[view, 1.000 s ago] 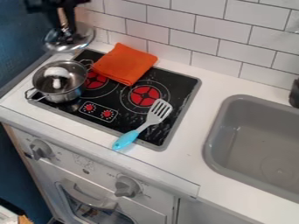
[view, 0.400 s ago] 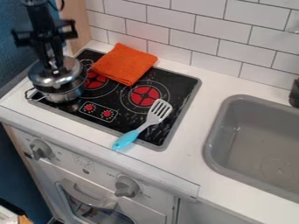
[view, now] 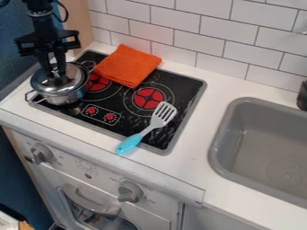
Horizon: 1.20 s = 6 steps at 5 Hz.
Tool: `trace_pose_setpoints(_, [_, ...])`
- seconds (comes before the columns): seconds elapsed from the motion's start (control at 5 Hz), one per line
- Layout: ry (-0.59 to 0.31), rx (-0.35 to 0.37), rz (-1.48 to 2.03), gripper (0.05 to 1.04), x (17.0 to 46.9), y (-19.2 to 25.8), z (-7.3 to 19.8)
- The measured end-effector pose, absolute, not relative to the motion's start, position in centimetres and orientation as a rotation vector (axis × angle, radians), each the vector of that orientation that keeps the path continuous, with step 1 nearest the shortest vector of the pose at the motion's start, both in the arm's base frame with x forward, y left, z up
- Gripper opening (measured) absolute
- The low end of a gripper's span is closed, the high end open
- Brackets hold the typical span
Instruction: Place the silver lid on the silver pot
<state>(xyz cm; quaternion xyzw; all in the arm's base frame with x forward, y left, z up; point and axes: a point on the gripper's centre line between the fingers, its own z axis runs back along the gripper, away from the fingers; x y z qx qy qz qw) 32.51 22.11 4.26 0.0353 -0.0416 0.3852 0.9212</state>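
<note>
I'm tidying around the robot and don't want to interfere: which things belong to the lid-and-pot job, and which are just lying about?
Job:
silver lid, over the pot
silver pot
black gripper, at the lid

Lying about:
orange cloth
blue-handled slotted spatula
dark object by the sink

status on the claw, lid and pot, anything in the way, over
Claw at lid's top. Silver lid on silver pot. Orange cloth nearby, clear of lid.

You have an orange cloth towel (view: 128,65), a blue-handled grey slotted spatula (view: 150,125), a black stove top (view: 129,126) with red ringed burners, and white rectangular wall tiles (view: 214,29).
</note>
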Motion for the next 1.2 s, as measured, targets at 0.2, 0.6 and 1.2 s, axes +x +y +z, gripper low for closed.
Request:
trace_pose_setpoints(0.2, [-0.092,0.071,0.793,0.28,32.8,22.2,4.1])
trace_pose_setpoints(0.6, [-0.102,0.02,0.772,0.635,33.6,21.5,4.1])
trace_pose_setpoints(1.2, [-0.097,0.012,0.781,1.001,33.3,20.4,5.5])
